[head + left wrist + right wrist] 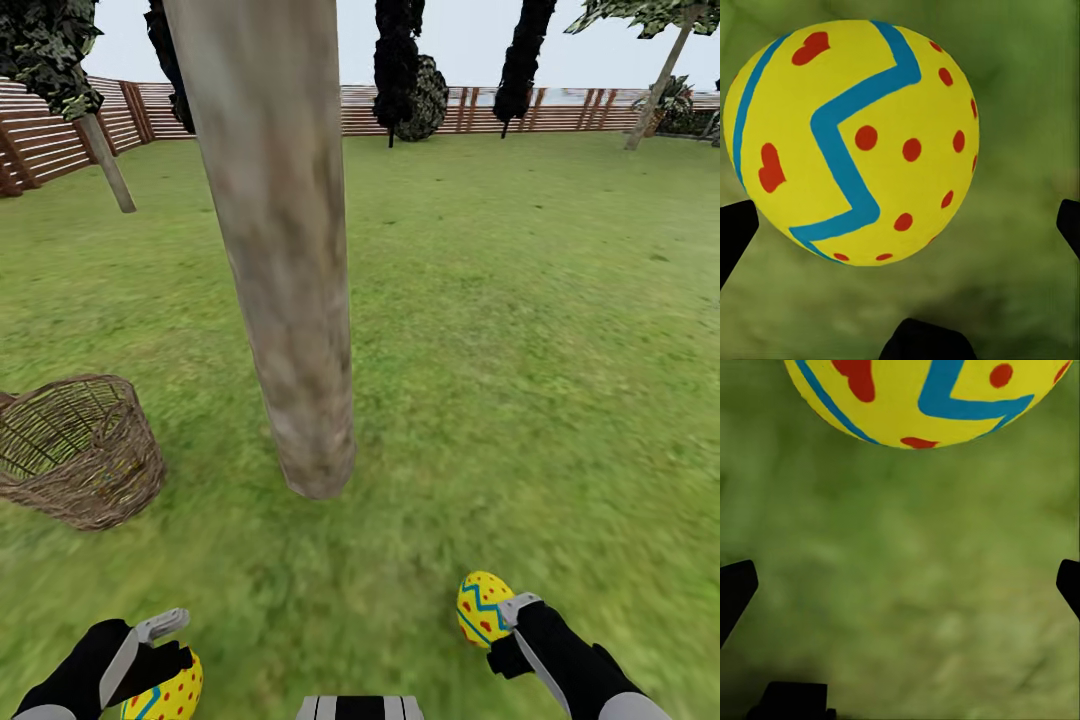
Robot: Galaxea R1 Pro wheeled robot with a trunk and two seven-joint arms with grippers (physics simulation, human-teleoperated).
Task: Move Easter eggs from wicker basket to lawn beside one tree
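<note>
Two yellow Easter eggs with blue zigzags and red dots lie on the lawn [520,330] near the foot of the tree [300,330]. One egg [168,692] [855,139] sits under my left gripper [165,650], whose fingertips [735,229] stand wide apart and clear of it. The other egg [482,607] [922,397] rests just ahead of my right gripper [508,628], which is also open, its fingertips [735,585] over bare grass. The wicker basket [85,450] stands left of the trunk. The part of its inside that I can see holds no egg.
A thinner leaning trunk [108,165] rises at the far left. Dark cypresses [397,60] and a round bush [430,95] line the wooden fence [560,110] at the back. Another leafy tree [660,75] stands far right. Open grass stretches to the right of the trunk.
</note>
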